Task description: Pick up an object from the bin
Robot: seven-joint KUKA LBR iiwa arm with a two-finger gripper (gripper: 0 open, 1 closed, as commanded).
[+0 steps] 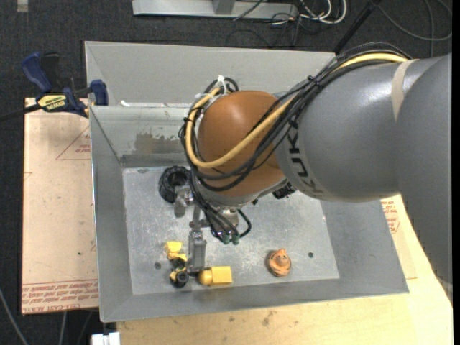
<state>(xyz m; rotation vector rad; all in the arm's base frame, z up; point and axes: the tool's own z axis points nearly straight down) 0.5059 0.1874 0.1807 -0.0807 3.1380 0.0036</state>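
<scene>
My gripper (195, 257) hangs under the orange wrist cover, low over the front left part of the bin. Its tip is right among a yellow toy in pieces: a small yellow block (174, 249) to its left, a yellow block (216, 275) to its lower right, and a dark yellow-and-black part (177, 277) just below it. Whether it touches any of them I cannot tell. A black ring-shaped thing (172, 182) lies behind it, near the bin's back left.
An orange-tan knob-like thing (279, 262) sits on the bin floor to the right of the gripper. The big grey arm and its cables cover the bin's right and back parts. The bin's sloped left wall is close to the yellow pieces.
</scene>
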